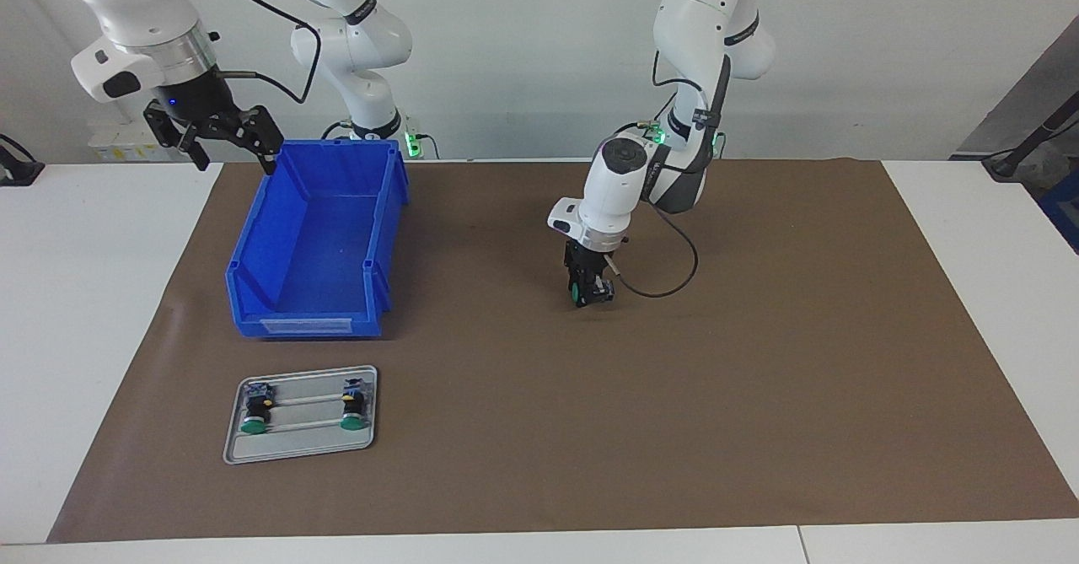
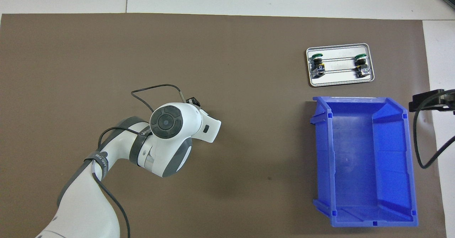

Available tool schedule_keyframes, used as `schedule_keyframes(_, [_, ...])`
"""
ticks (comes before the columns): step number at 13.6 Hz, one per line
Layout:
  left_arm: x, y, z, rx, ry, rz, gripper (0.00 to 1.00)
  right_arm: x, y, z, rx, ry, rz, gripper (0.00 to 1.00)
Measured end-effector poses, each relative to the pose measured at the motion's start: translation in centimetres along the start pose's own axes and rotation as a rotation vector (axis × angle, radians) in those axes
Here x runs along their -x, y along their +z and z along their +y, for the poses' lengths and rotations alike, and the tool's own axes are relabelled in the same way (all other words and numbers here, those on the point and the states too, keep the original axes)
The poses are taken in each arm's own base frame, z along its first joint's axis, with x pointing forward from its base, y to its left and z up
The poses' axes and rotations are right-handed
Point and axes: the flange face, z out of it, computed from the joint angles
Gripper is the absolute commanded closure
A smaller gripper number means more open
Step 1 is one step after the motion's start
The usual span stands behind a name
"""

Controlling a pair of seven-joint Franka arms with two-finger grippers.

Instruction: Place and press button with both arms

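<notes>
Left gripper clenches button low over brown mat centre; right gripper spread wide above blue bin corner; white wall backs table.

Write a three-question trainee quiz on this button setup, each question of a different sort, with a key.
1. True or false: the left gripper is shut on a green-capped button.
2. How many buttons lie on the metal tray?
3. The blue bin holds: A) one button, B) two buttons, C) nothing visible.

Key: 1 true; the left gripper is low over the brown mat. 2 two. 3 C. The right gripper waits with fingers open beside the bin's corner.
</notes>
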Motion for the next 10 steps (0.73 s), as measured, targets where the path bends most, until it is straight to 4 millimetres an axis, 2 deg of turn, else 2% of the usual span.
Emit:
schedule_keyframes(5, [2.0, -1.9, -4.6, 0.008, -0.115, 0.047, 0.71, 0.0, 0.0, 0.0, 0.0, 0.0, 0.0, 0.0])
schedule_keyframes(8, [3.4, -3.8, -6.9, 0.068, -0.188, 0.186, 0.64, 0.0, 0.0, 0.0, 0.0, 0.0, 0.0, 0.0])
schedule_keyframes(10, [5.1, -5.5, -8.3, 0.124, -0.204, 0.279, 0.62, 0.0, 0.0, 0.0, 0.0, -0.001, 0.0, 0.0])
